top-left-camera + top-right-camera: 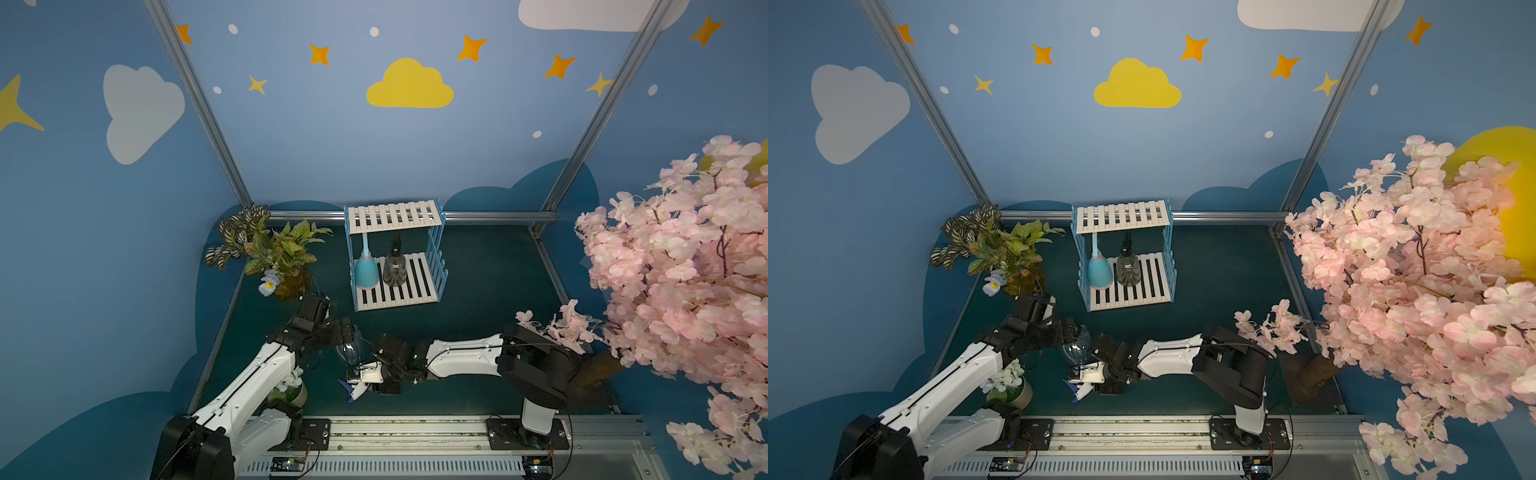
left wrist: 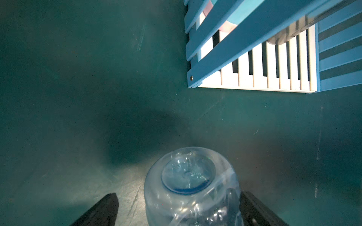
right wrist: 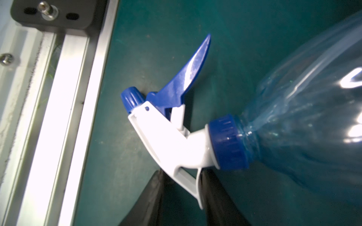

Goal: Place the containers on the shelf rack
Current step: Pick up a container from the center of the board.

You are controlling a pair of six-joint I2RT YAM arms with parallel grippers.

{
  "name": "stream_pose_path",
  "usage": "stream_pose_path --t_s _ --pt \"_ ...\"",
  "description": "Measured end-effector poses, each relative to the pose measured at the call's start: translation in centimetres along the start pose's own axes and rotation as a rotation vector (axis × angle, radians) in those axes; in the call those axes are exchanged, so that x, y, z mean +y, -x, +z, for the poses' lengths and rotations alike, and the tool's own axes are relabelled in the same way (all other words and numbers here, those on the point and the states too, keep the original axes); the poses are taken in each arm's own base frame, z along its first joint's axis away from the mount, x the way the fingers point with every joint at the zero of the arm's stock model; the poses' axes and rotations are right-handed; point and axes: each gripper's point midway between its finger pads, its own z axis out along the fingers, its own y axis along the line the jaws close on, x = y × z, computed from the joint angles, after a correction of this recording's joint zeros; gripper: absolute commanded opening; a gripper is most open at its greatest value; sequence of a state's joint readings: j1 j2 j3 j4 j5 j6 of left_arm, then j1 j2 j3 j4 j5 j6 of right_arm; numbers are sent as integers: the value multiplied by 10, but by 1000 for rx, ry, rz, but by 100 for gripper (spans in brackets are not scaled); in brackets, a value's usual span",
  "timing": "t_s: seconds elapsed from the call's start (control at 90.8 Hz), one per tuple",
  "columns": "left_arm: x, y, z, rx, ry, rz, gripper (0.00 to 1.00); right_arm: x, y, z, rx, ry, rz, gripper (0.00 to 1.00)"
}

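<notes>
Clear bluish bottle (image 2: pixel 192 187), white-blue sprayer (image 3: pixel 166 140) — right gripper (image 3: pixel 182 173) pinching its head; left gripper (image 2: pixel 178 195) spread wide.

Top views: I am seeing dimness, edges bending.
Glare: highlights are flaring on the clear bottle (image 3: pixel 293 127).
Shadow: pooling on my surface (image 2: pixel 127 140).

Staged lab booth: cloud-and-star painted walls (image 1: pixel 332 145), aluminium frame posts (image 1: pixel 201 104), arm mounting rail (image 1: pixel 407 432), pink blossom tree (image 1: pixel 681 257).

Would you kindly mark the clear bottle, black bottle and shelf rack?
clear bottle (image 3: pixel 228 141), right wrist view, blue collar.
black bottle (image 1: pixel 395 272), in a top view, body.
shelf rack (image 1: pixel 392 227), in a top view, upper shelf.
</notes>
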State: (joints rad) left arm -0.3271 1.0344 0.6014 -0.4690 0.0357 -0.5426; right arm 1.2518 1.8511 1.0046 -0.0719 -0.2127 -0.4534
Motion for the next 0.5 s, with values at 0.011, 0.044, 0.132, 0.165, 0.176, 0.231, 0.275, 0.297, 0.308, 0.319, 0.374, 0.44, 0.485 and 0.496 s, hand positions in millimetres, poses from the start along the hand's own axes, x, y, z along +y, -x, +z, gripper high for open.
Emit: stream_pose_path --t_s 0.011,0.044,0.132,0.165,0.176,0.231,0.275,0.297,0.308,0.319,0.374,0.44,0.485,0.496 --pt "0 0 0 0 0 0 100 0 0 0 0 -1 -1 32" --pt "0 0 0 -1 1 0 100 -1 1 0 -1 -1 -1 30" --pt "0 0 0 -1 2 0 100 -1 1 0 0 -4 0 25" --pt "0 0 0 -1 2 0 100 -1 1 0 -1 -5 -1 23" --pt "0 0 0 -1 1 0 100 -1 1 0 -1 -5 0 23" --pt "0 0 -1 -4 0 1 100 -2 1 0 -1 -8 -2 20" --pt "0 1 -2 -9 -3 1 100 -2 1 0 1 -9 -1 18" --pt "-1 2 -3 -12 -4 2 100 -2 1 0 2 -10 1 17" --pt "-1 2 -3 -14 -5 3 100 -2 1 0 3 -10 0 17" --pt "-1 2 -3 -16 -6 3 100 -2 1 0 3 -10 3 17" --pt "-2 4 -6 -27 -10 8 100 -2 0 0 6 -10 4 15" --pt "-3 6 -9 -40 -15 18 100 -2 -1 -1 10 -10 8 13" --pt "-5 9 -12 -51 -19 25 100 -2 -1 -2 14 -12 11 12" --pt "-6 10 -13 -54 -21 26 100 -2 -1 -2 15 -12 12 12"
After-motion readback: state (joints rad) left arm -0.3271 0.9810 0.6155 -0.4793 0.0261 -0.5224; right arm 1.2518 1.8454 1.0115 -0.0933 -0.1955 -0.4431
